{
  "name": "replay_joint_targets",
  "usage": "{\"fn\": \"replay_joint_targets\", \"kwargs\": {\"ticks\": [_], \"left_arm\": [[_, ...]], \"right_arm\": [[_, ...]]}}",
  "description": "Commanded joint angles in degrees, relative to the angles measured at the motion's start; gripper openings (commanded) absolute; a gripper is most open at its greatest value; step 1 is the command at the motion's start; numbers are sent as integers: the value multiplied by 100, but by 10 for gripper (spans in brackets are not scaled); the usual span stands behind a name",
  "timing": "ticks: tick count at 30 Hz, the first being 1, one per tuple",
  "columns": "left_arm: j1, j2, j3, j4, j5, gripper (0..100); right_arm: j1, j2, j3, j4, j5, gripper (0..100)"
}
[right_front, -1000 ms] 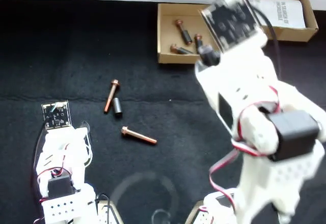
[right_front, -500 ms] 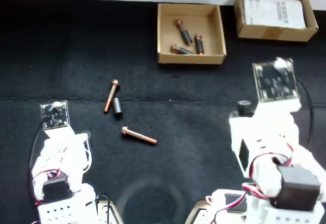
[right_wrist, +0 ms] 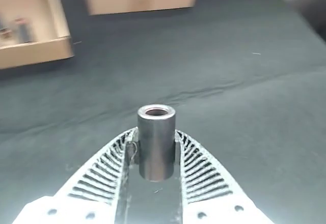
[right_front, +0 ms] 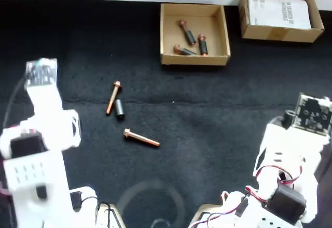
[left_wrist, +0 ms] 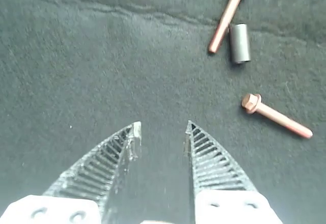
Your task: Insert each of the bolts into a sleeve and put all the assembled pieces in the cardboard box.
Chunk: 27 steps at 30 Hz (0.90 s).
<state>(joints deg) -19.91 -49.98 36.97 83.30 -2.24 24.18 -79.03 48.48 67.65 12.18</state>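
– two bolts lie loose on the black cloth [right_front: 218, 129]; where exactly?
– the first bolt [right_front: 112, 97] lies left of centre, head pointing away from the arms. a loose sleeve [right_front: 120, 108] lies just beside its plain end, with a narrow gap between them in the left wrist view. the second bolt [right_front: 141, 138] lies slanted, nearer the arms, apart from both.
– and the left gripper [left_wrist: 163, 128]?
– its jaws are spread apart over bare cloth, near the two bolts and the loose sleeve but touching none. in the high view the left arm [right_front: 39, 134] stands at the table's left side.
– the right gripper [right_wrist: 154, 135]?
– its fingers are clamped on a held sleeve [right_wrist: 156, 147], which stands upright between them, bore facing the wrist camera. the right arm [right_front: 295, 155] sits at the near right of the table, well apart from the cardboard box [right_front: 194, 60].
– what does that box contain?
– three assembled pieces [right_front: 187, 32], each a bolt with a sleeve on its shank, lie on its floor. the box rests at the far edge of the cloth. a second box [right_front: 277, 33] stands just to its right, with a printed sheet [right_front: 280, 11] lying in it.
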Motion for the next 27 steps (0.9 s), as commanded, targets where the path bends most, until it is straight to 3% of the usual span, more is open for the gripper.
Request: {"fn": "replay_joint_targets", "kwargs": {"ticks": [1,9,15,23,27], "left_arm": [[-22,1420,-1402,440,-18,158],[796,3697,-3037,1486,-18,158],[1226,5226,-4066,1495,-53,158],[1332,7785,-6501,1257,-70,158],[1437,9024,-7723,1319,-519,158]], "right_arm": [[514,-365,391,-541,-18,8],[1648,-1007,1604,-1736,0,8],[2211,-1446,2141,-1912,9,8],[2580,-2185,2738,-1912,281,9],[2598,-2607,3002,-1912,369,9]]}}
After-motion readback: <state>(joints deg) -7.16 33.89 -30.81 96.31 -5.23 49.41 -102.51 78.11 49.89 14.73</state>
